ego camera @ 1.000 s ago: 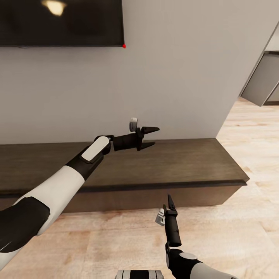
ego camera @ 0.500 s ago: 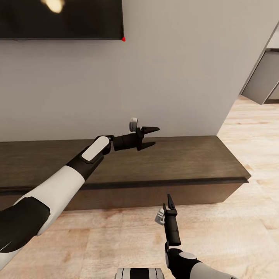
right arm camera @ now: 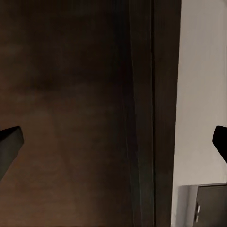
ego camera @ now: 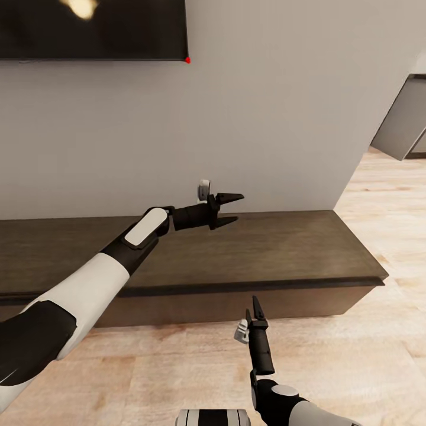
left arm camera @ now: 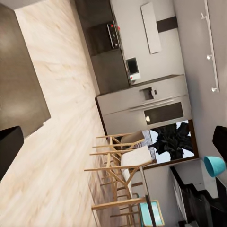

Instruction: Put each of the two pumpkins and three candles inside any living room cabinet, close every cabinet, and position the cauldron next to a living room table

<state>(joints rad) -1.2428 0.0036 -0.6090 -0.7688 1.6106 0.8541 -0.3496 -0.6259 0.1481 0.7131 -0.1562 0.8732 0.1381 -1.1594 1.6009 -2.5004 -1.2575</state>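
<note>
a simulated robot faces a long, low, dark brown cabinet (ego camera: 248, 248) set against a pale grey wall (ego camera: 266, 118), with the lower edge of a dark wall-mounted screen (ego camera: 94, 29) above it at the upper left. the cabinet's flat fronts look shut along the stretch in view, and its top is bare. light wood floor (ego camera: 177, 367) lies between the robot and the cabinet.

the left gripper (ego camera: 228, 208) hovers over the cabinet top, its two fingers parted and holding nothing. the right gripper (ego camera: 255, 307) is low, just in front of the cabinet's front face, pointing at it; from the head view its fingers line up edge-on, but the right wrist view shows a fingertip at either edge of the picture with dark wood between them, so it is released and empty too.

compared with a second ago, the whole picture has slid a little: the cabinet's right end sits further right and slightly lower, and the screen's corner sits higher. that reads as the camera or base moving, not the furniture. both arms keep nearly the same pose, the right one marginally higher in the picture.

no pumpkins, candles or cauldron are visible here. the robot appears to be repositioning beside the cabinet, perhaps to open a front.
</note>
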